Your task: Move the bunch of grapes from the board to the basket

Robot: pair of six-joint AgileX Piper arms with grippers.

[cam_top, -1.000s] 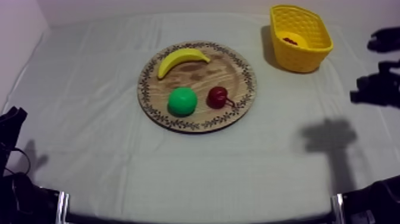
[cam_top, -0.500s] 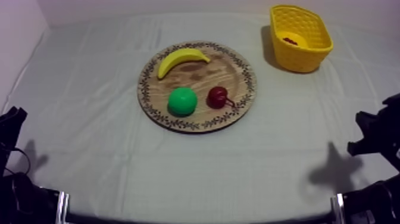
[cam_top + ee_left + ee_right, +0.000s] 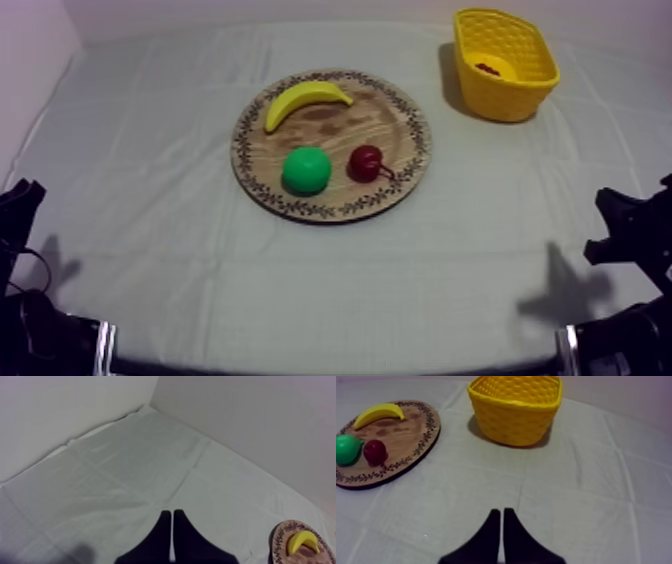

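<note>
The round wooden board (image 3: pixel 400 120) lies mid-table with a banana (image 3: pixel 305 100), a green pear (image 3: pixel 306 170) and a small red fruit (image 3: pixel 366 162) on it. No grapes show on the board. The yellow basket (image 3: pixel 520 95) stands at the back right, and a small dark reddish clump (image 3: pixel 487 69) lies inside it. My right gripper (image 3: pixel 501 512) is shut on nothing, low over bare cloth, well short of the basket (image 3: pixel 516 413) and to the right of the board (image 3: pixel 411 431). Also shut on nothing, my left gripper (image 3: pixel 172 513) hangs over cloth at the left.
The right arm (image 3: pixel 632 238) sits at the table's right edge and throws a shadow on the cloth beside it. At the lower left edge rests the left arm (image 3: pixel 20 200). From the left wrist the board's rim (image 3: pixel 280 541) and the banana (image 3: pixel 302 541) show far off.
The right arm has drawn back from near the basket, down to the table's lower right edge. Fruit, board, basket and left arm have not moved.
</note>
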